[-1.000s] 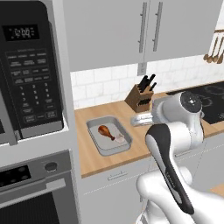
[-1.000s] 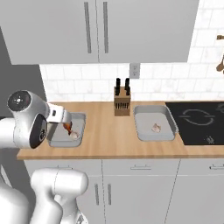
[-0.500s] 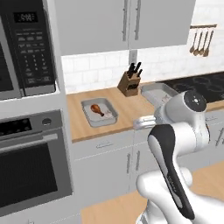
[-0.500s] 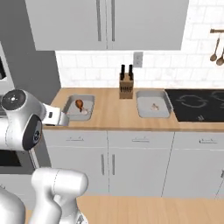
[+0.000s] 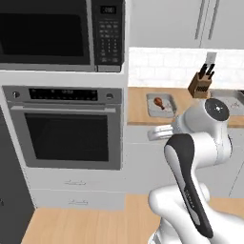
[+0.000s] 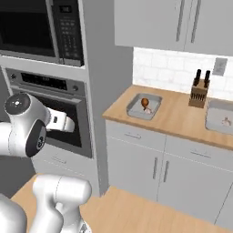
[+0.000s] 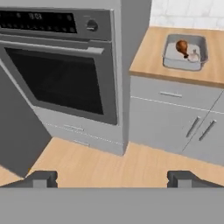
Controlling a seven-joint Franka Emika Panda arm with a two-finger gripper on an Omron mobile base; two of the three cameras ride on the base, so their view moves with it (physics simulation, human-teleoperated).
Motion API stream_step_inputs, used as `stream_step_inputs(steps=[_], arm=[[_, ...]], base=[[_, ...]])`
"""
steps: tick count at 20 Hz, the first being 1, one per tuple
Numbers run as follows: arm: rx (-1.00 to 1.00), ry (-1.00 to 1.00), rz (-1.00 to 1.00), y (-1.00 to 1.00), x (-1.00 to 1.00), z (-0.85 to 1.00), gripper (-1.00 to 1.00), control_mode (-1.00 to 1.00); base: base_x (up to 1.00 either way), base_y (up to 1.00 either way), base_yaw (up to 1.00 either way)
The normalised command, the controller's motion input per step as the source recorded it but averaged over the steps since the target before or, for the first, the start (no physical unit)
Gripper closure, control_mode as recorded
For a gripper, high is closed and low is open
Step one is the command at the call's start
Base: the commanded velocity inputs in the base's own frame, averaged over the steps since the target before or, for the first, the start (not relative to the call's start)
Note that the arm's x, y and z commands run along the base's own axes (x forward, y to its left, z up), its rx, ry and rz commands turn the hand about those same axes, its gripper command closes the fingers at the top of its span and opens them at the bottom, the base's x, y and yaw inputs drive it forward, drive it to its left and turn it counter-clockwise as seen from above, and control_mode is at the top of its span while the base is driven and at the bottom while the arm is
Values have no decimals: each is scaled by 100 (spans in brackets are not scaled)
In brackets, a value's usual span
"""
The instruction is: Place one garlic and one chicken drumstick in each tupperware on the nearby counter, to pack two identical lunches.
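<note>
In the hand view, far off at the upper right, a grey tupperware (image 7: 183, 66) sits on the wooden counter (image 7: 151, 52). It holds a red-brown chicken drumstick (image 7: 182, 46) with a pale garlic (image 7: 193, 57) beside it. My gripper (image 7: 112, 179) is open with nothing between its fingertips (image 7: 41, 178), well short of the counter and facing the oven and floor. The right base view shows this tupperware (image 6: 136, 111) with its drumstick (image 6: 145, 103). A second tupperware (image 6: 214, 123) further right holds a garlic (image 6: 226, 121). The left base view shows the near tupperware (image 5: 167, 110) and drumstick (image 5: 159, 102).
A wall oven (image 7: 61, 74) under a microwave (image 5: 57, 33) stands left of the counter. A knife block (image 6: 199, 91) stands between the two trays. Grey cabinets (image 7: 175, 118) sit below the counter, over a wooden floor (image 7: 109, 162). A dark panel (image 7: 17, 131) is at the left.
The whole picture has shifted: the base has backed away from the counter and turned left, bringing oven and microwave into view. The gripper stays open and empty.
</note>
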Motion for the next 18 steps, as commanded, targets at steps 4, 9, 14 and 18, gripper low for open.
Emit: stream_step_inputs(steps=[4,9,14,18], arm=[[0,0,0,0,0,0,-100,100],[0,0,0,0,0,0,-100,100],[0,0,0,0,0,0,-100,100],[0,0,0,0,0,0,-100,100]], base=[[-36,0,94],[-35,0,93],[-48,3,87],[-66,12,80]])
